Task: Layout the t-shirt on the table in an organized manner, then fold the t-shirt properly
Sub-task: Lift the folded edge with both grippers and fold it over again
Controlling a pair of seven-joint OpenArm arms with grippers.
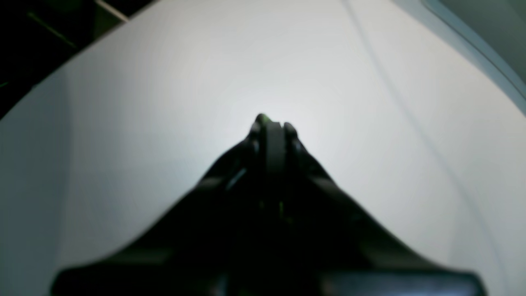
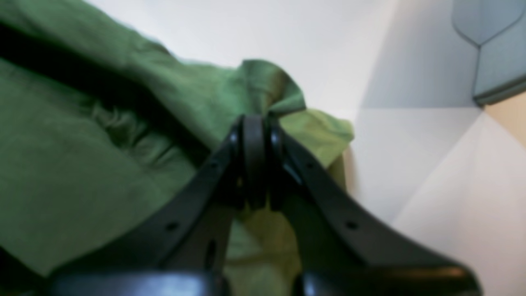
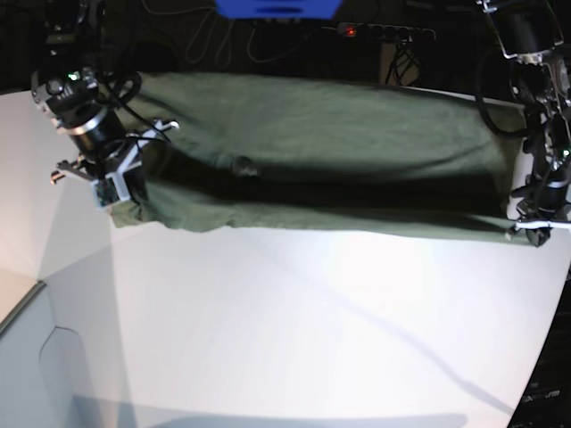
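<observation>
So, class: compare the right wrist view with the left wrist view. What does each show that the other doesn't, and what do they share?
Only the right wrist view shows the t-shirt: green cloth, with a bunched corner pinched in the shut right gripper. Only the left wrist view shows the left gripper, its fingertips together over bare surface, with at most a green speck at the tip, so its grip on the cloth is unclear. Both show the white table and black fingers.

one t-shirt (image 3: 312, 143), one table (image 3: 294, 330), two tools: left tool (image 1: 272, 123), right tool (image 2: 254, 123)
</observation>
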